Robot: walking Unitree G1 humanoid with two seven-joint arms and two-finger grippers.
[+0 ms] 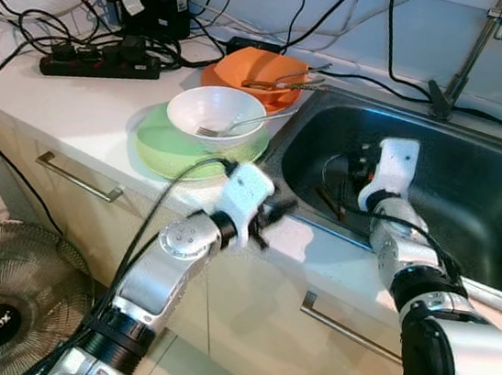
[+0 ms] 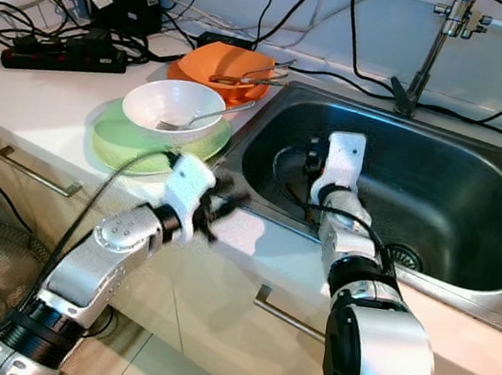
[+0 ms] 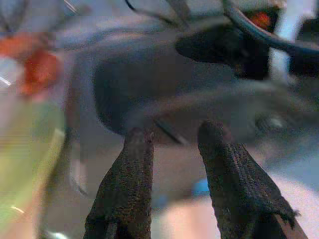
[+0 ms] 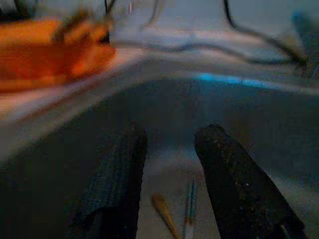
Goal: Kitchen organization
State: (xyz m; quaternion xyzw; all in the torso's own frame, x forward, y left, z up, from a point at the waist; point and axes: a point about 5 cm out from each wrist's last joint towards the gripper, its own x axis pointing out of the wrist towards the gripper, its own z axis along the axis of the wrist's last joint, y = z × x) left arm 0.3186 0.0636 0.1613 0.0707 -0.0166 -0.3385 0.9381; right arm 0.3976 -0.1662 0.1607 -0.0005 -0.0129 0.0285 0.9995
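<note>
My right gripper [image 4: 167, 164] hangs inside the steel sink [image 1: 471, 203], near its left wall, fingers spread apart with nothing between them; on the basin floor just beneath them lie thin sticks, chopsticks [image 4: 169, 219] as far as the blur lets me judge. My left gripper [image 3: 174, 149] sits at the counter's front edge just left of the sink rim, its fingers also parted and empty, pointing toward the basin. On the white counter [image 1: 76, 109] at about ten o'clock from my left gripper stands a white bowl [image 1: 215, 109] with a fork [image 1: 240, 126] resting in it, set on a green plate [image 1: 167, 153]. Behind it, at twelve o'clock, an orange bowl [image 1: 253, 68] holds more cutlery [image 1: 283, 83], right against the sink's far-left corner. A black power strip [image 1: 101, 61] and a tangle of black cables [image 1: 32, 25] crowd the counter at the far left, and more cables trail along the wall toward the tap [image 1: 477, 51] behind the sink. A floor fan [image 1: 5, 298] stands below the counter at eight o'clock, beside the drawer handle [image 1: 76, 178].
</note>
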